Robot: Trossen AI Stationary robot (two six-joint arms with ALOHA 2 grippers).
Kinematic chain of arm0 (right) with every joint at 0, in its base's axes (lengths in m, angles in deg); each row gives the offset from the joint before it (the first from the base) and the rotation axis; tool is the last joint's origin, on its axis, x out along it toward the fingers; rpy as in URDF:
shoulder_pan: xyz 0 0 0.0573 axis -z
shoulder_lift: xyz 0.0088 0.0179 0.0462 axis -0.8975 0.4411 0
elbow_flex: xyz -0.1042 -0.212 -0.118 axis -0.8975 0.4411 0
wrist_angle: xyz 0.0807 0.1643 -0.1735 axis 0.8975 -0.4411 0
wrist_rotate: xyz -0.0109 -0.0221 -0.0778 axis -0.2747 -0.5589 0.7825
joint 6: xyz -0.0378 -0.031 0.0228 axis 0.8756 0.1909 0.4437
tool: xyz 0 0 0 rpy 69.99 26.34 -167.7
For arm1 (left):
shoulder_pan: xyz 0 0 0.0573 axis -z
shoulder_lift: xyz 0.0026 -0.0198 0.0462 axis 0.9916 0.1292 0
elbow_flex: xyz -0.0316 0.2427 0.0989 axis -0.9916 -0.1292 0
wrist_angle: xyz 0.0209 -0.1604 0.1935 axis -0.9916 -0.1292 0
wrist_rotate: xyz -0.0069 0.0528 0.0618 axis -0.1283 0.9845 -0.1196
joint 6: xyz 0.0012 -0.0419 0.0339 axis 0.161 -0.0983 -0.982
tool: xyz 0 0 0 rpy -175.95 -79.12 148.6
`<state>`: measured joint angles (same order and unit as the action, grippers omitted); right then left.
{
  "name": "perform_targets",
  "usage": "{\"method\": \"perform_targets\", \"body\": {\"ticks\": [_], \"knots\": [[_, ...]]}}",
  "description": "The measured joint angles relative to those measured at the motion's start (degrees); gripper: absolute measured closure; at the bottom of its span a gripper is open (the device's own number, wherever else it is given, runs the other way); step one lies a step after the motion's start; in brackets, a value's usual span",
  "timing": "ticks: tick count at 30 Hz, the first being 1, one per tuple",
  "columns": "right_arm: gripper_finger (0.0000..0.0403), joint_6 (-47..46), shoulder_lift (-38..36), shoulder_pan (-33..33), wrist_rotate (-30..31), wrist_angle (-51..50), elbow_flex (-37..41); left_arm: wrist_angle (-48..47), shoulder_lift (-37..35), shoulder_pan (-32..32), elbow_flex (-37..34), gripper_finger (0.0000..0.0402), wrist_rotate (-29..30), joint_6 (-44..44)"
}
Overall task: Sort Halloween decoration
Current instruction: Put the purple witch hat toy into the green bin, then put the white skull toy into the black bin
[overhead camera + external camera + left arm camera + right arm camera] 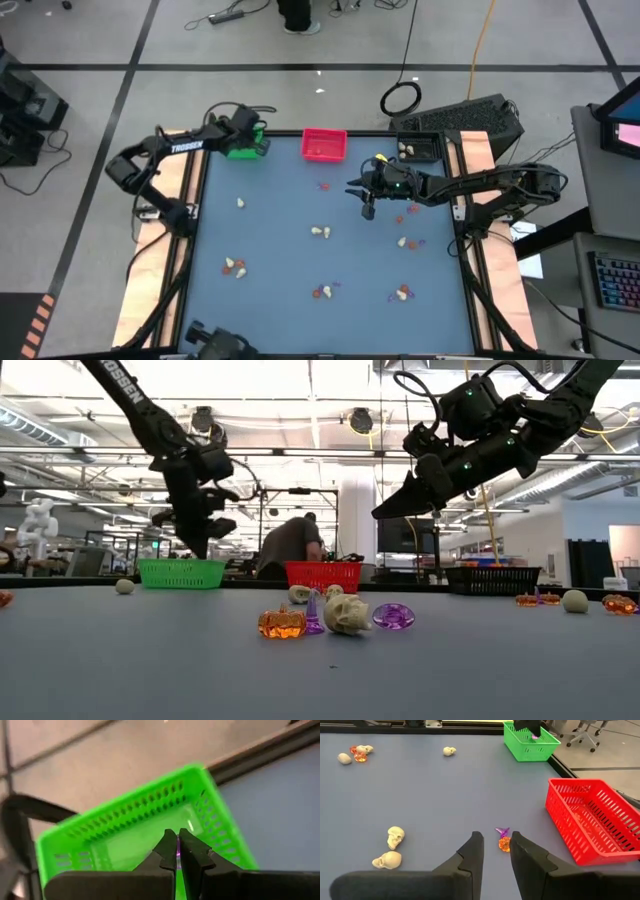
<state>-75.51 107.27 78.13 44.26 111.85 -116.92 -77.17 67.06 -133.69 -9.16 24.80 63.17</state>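
Small cream skulls (319,232), orange pumpkins (281,623) and purple trinkets (393,615) of the Halloween decoration lie scattered on the blue table top. My left gripper (177,851) hangs over the green tray (135,827) at the far left, shut on a purple trinket. Above the table's middle right, my right gripper (495,851) hovers open with nothing between its fingers. A purple trinket (502,831) and an orange one (504,844) lie on the table just ahead of it. My left gripper pinches a purple trinket (177,849) between its two fingertips; only a thin sliver of it shows in the gap. The fingers slant downward toward the green tray's inside. The trinket is lifted clear, above the tray's floor.
A red tray (324,145) stands at the far edge in the middle and a black tray (420,150) at the far right. A person (290,545) shows in the room behind the table. The table's near half has bare stretches between the trinkets.
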Motion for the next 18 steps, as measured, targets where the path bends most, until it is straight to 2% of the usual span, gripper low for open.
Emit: {"method": "perform_targets", "body": {"ticks": [6,18], "knots": [[0.0314,-0.04,0.0,0.0,0.0,0.02,0.0,-0.37,2.96,-3.87,-0.01,0.0384,-4.82,-2.71],[0.0314,-0.09,0.0,0.0,0.02,0.0,0.0,-0.15,4.26,-4.78,-0.01,0.0307,-3.66,-6.55]]}}
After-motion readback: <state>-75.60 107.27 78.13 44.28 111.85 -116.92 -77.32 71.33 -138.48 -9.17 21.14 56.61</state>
